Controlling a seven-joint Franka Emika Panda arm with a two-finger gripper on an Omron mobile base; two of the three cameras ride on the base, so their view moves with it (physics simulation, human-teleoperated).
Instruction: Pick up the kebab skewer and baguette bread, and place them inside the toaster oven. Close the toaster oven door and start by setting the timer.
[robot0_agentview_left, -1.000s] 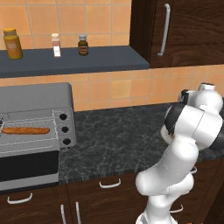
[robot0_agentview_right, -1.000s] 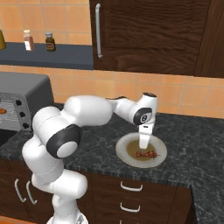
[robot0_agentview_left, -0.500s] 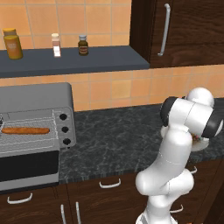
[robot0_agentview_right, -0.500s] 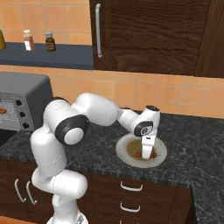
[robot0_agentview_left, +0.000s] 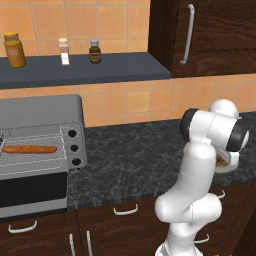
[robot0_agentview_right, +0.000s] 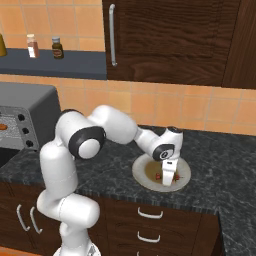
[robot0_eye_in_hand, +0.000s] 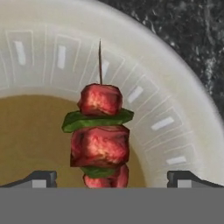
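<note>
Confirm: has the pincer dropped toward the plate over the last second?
Yes. The pincer has come down onto the plate, open and straddling the skewer.

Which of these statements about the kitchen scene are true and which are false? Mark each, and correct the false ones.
1. The baguette bread lies on the rack inside the toaster oven. True.
2. The kebab skewer is already inside the toaster oven. False: it lies on a plate on the counter.
3. The claw is open, with a fingertip on each side of the skewer. True.
4. The toaster oven door is shut. False: it hangs open below the rack.
5. Three bottles stand on the shelf. True.
</note>
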